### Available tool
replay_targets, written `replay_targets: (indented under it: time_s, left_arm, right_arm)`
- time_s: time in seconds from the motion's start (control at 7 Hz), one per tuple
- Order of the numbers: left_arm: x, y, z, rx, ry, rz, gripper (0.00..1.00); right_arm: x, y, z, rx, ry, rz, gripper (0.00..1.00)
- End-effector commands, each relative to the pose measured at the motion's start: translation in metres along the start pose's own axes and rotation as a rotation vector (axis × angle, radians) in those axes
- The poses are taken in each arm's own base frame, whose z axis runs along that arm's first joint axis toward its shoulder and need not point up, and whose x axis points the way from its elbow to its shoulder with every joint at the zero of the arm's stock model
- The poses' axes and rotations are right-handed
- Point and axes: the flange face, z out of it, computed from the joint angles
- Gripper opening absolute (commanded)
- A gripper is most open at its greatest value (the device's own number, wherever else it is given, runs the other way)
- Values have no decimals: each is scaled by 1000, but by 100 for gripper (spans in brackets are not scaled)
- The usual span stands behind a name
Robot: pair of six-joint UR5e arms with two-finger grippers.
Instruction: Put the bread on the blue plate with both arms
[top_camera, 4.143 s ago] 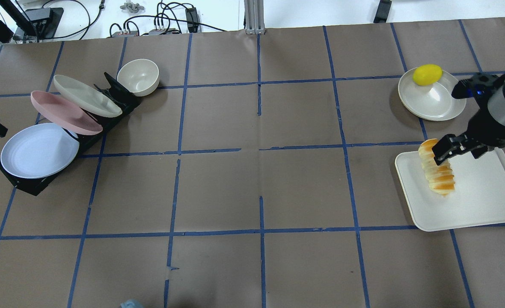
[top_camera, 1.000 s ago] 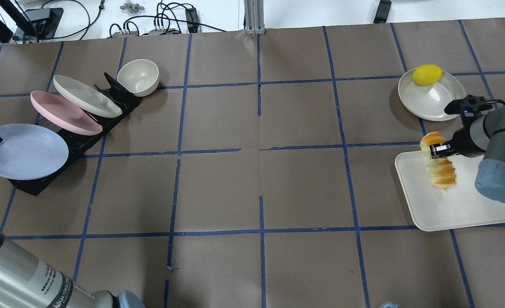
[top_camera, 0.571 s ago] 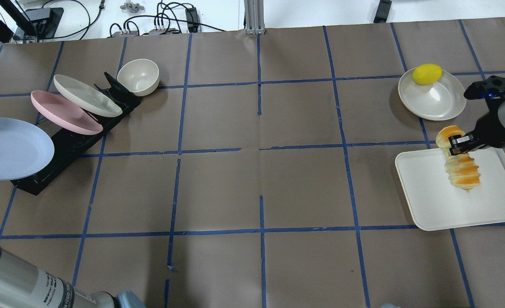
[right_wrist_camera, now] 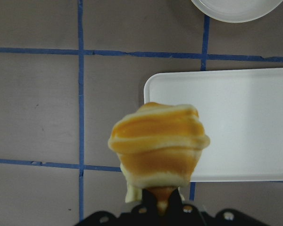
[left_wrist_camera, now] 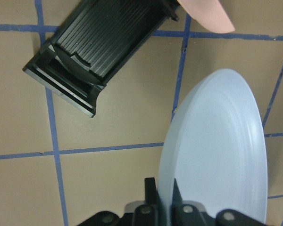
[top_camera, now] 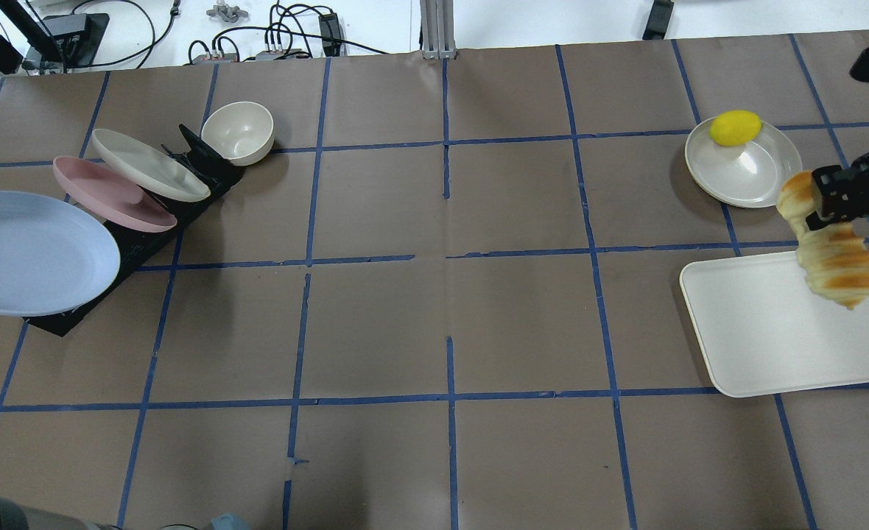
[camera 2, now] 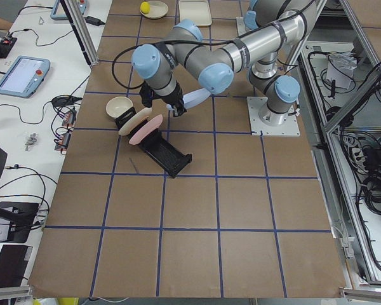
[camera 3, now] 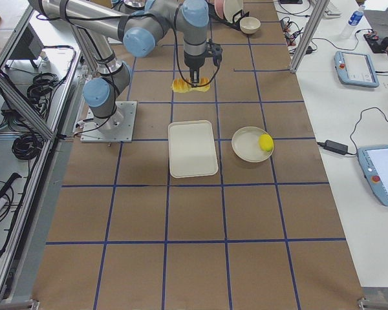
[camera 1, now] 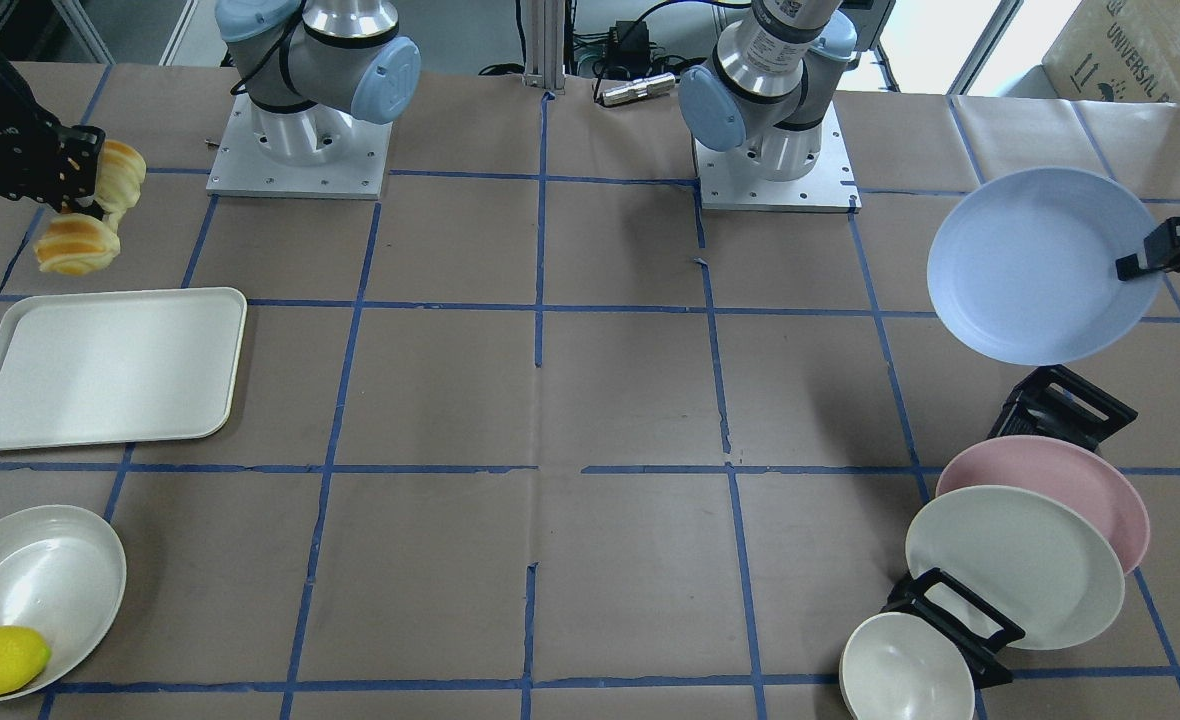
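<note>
The right gripper [top_camera: 817,210], a black two-finger claw, is clamped across the bread [top_camera: 838,263], a soft golden-orange roll with pale cream stripes. It pinches the roll off-centre, so a short end and a longer end sag to either side. The roll hangs in the air near the white tray [top_camera: 766,338], a flat rectangular plastic one, and is clear of it. Its long axis runs from the robot toward the operators' side.

At the table's other end the left gripper [camera 1: 1135,262] is closed on the rim of the blue plate [camera 1: 1025,265], round, pale and matte, held tilted, its face toward the mid-table, above the black rack [camera 1: 1062,405].

Bread and plate are well apart, with the whole mid-table between them. I judge both arms must travel inward, bringing the roll over the plate's bare face, away from the pinched rim.
</note>
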Motion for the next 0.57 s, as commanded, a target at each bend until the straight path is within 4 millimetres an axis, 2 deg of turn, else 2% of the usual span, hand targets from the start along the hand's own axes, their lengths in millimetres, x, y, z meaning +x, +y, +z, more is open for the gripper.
replay_targets:
  time_s: [0.0, 0.14, 0.29, 0.43]
  left_arm:
    - [126, 28, 38, -29, -18, -40, 1]
    - [180, 26, 57, -17, -22, -27, 1]
    - [229, 16, 75, -9, -8, -40, 1]
    - [278, -2, 97, 11, 16, -27, 1]
  right_arm:
    - [-59, -11, -23, -9, 97, -74, 3]
    - [-93, -23, -22, -4, 169, -128, 3]
    - [-137, -42, -11, -14, 173, -78, 3]
    - [-173, -60, 1, -24, 163, -60, 3]
